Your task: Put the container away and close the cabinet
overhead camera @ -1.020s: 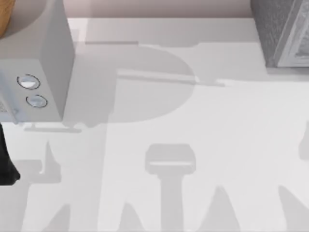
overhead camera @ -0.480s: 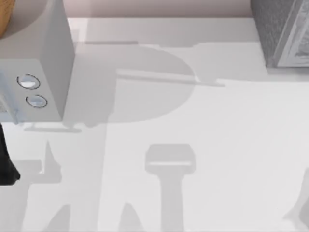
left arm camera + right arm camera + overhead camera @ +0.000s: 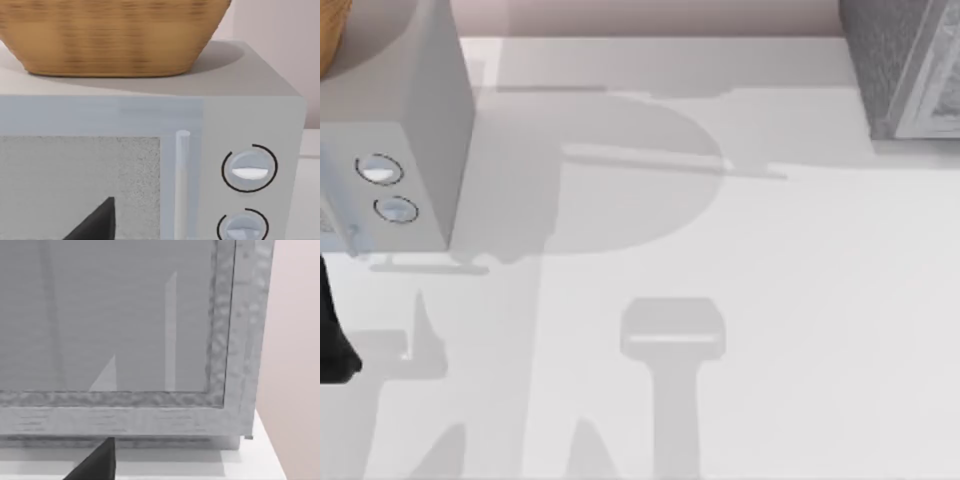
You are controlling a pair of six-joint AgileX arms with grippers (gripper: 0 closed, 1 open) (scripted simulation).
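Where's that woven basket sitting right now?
The basket sits on top of the light grey box with two dials, at the table's far left corner in the top view.

My left arm (image 3: pixel 334 335) shows as a dark form at the top view's left edge; one dark fingertip of the left gripper (image 3: pixel 95 222) and one of the right gripper (image 3: pixel 95 462) rise into their wrist views.
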